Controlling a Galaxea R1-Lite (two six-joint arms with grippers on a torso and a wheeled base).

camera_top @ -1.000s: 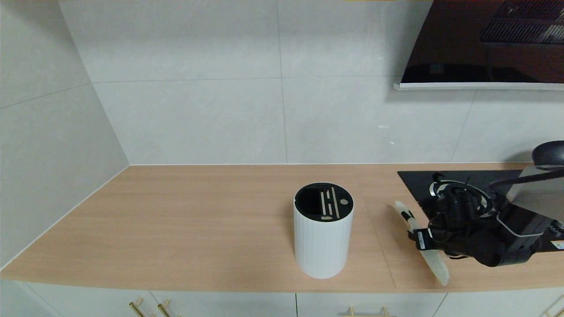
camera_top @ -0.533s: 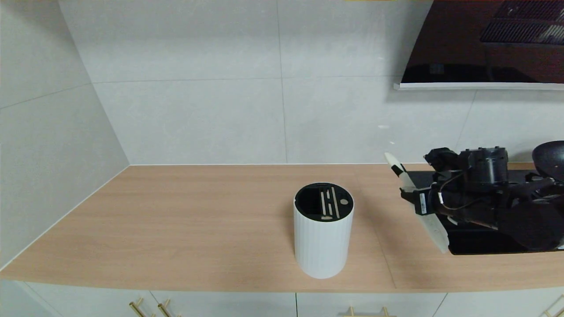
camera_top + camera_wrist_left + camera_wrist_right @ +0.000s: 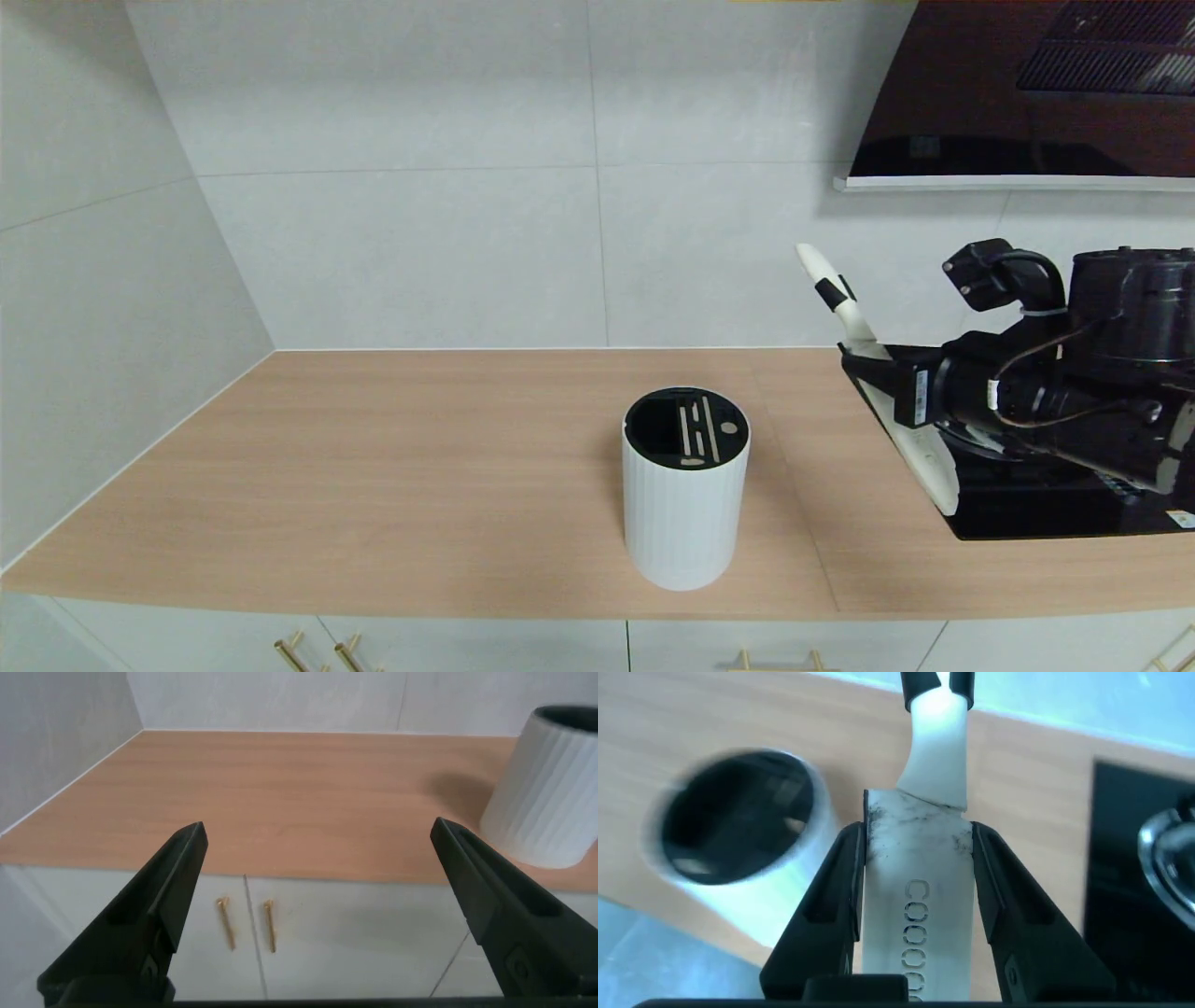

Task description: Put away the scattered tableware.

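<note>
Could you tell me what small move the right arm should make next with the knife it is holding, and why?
Probably carry it left toward the white holder: the right end effector grips the white knife by its blade, handle up, off the counter, and the holder's slotted top lies free to its left.

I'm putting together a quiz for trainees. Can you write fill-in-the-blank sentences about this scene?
1. The right gripper grips the knife by its ____.
2. The holder stands ____ on the counter.
3. The left gripper is ____.
Missing words: blade; upright; open.
</note>
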